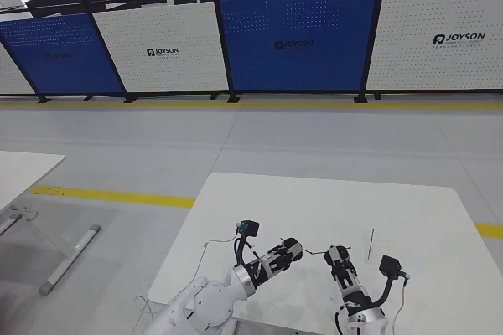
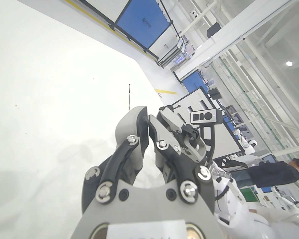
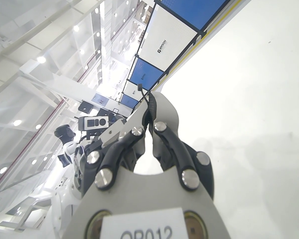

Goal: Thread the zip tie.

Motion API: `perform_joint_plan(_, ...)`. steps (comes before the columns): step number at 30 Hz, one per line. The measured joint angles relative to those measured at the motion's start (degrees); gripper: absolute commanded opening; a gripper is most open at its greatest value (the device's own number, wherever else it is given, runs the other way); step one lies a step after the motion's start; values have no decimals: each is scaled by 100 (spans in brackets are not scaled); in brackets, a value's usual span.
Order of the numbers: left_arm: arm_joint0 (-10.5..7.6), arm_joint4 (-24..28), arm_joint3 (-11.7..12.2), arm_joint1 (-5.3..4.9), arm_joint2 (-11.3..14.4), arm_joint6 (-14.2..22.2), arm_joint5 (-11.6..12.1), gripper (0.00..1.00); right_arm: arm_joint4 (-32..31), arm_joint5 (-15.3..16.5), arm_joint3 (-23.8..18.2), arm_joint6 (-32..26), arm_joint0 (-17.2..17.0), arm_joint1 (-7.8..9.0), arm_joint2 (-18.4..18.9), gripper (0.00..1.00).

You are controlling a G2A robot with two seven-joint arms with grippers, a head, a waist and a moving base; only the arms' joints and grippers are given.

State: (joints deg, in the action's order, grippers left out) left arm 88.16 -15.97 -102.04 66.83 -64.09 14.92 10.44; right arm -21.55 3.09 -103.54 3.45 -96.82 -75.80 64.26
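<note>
In the lower middle of the top view, the left end effector [image 1: 292,246] and the right end effector [image 1: 334,253] faced each other well above the desk [image 1: 318,197]. The zip tie [image 1: 314,250] ran as a thin dark line between them. The right one was pinched shut on the strap, whose head end poked out past the fingertips in the right wrist view. The left one was closed to a narrow slit, apparently on the other end, though that piece was too small to be sure. A spare zip tie [image 1: 370,243] lay flat right of centre, apart from both. The step in hand looked like lining up tail and head. The next move would call for curving the strap into a loop and steering the tip squarely into the head's slot.
</note>
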Motion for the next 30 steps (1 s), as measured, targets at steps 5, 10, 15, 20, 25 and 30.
perform_joint_plan(5,0,0,0,0,0,0,0,0,-8,-95,41,-20,59,-12,-12,0)
perform_joint_plan(10,0,0,0,0,0,0,0,0,10,-106,71,6,74,-23,-17,0)
perform_joint_plan(15,0,0,0,0,0,0,0,0,-14,-112,65,-25,57,-24,-9,0)
perform_joint_plan(20,0,0,0,0,0,0,0,0,-28,-109,56,-55,45,-25,-1,0)
perform_joint_plan(25,0,0,0,0,0,0,0,0,-19,-126,98,-78,70,-33,-10,0)
perform_joint_plan(30,0,0,0,0,0,0,0,0,-13,-95,139,-96,110,-44,-43,0)
